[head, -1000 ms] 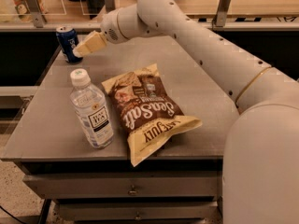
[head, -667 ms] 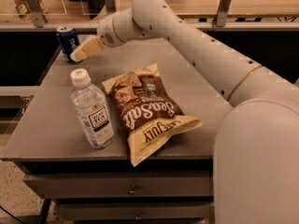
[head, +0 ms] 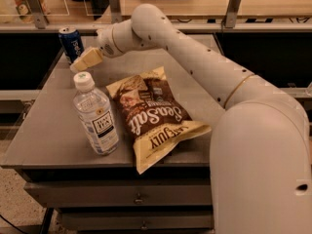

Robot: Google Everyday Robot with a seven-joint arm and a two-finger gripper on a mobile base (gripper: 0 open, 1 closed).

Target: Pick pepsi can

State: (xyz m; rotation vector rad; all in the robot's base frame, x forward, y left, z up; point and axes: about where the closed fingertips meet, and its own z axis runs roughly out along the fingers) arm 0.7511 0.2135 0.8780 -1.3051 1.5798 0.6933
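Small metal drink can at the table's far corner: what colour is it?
The pepsi can is dark blue, silver-topped (camera view); gripper beside it.

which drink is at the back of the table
The pepsi can: short, dark blue, at the far left corner, with the gripper close beside it. The clear bottle stands nearer the front.

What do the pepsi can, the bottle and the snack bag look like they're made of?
The pepsi can: likely metal, glossy blue with silvery rim. Bottle: clear plastic, see-through, white cap. Snack bag: crinkled plastic film, probably, slightly shiny. The gripper hangs close by the can.
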